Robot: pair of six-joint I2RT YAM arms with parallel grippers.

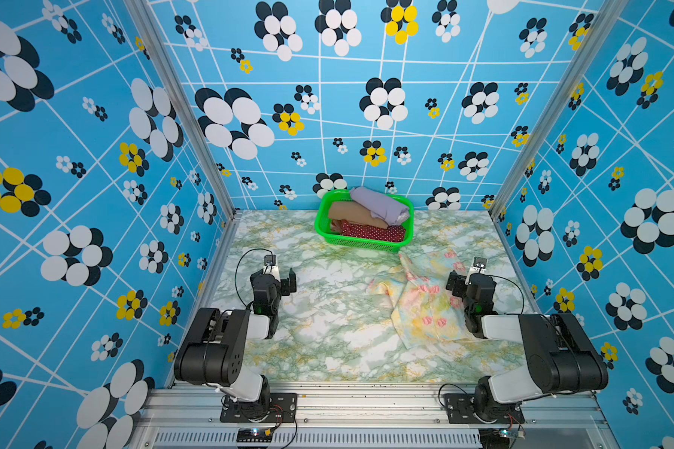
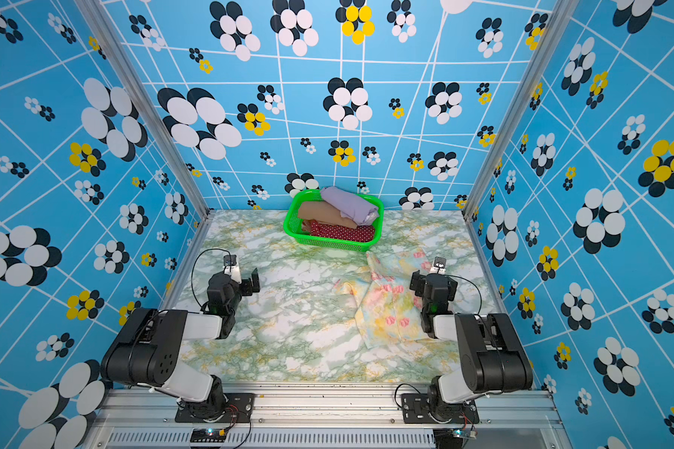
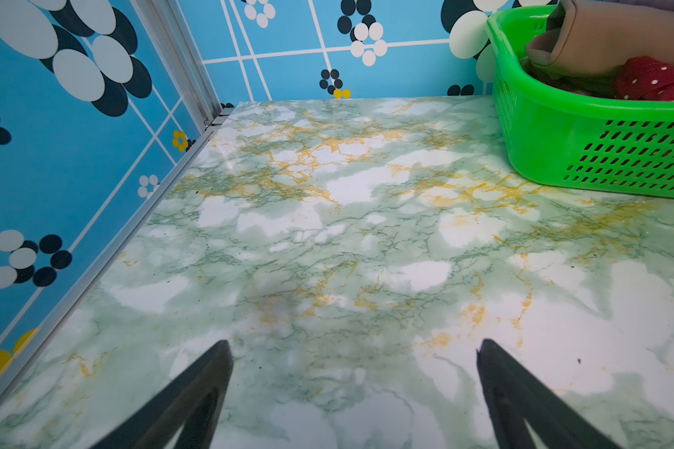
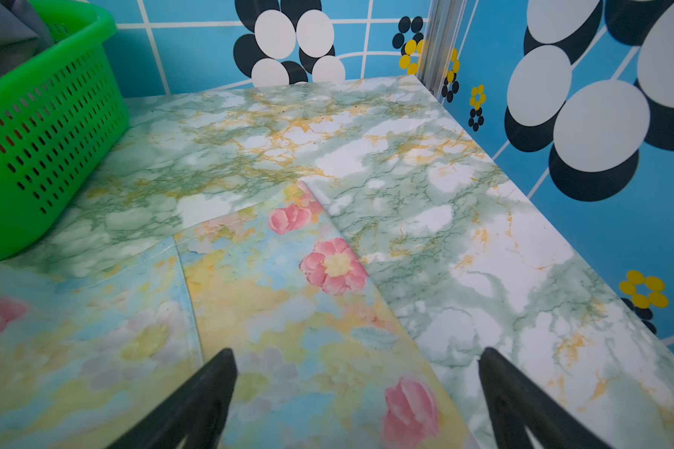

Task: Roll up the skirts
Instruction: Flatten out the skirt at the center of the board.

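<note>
The skirt (image 1: pixel 425 303) is lying loose on the right half of the worktop (image 1: pixel 327 330), on the near side of the green basket (image 1: pixel 362 243), with its far corner reaching close to the basket's near wall. It is sitting partly folded over itself and rumpled, not rolled at all. The basket is holding a lavender bundle (image 1: pixel 378 204), a tan one (image 1: pixel 351 214) and a red dotted one (image 1: pixel 374 232). The right pincer (image 4: pixel 357 353) is standing spread wide and pinching nothing, hanging over the skirt's right edge, so that one finger is showing above the cloth and one above bare worktop. The left pincer (image 3: pixel 353 346) is likewise gaping empty over bare worktop on the left, well apart from the skirt. To my eye the work is only starting: the skirt is waiting to be laid flat before any rolling. The next move is asking for the right pincer to drop low and nip the thin edge without scraping the worktop, while the left arm is needing to cross toward the cloth to take the other side.
</note>
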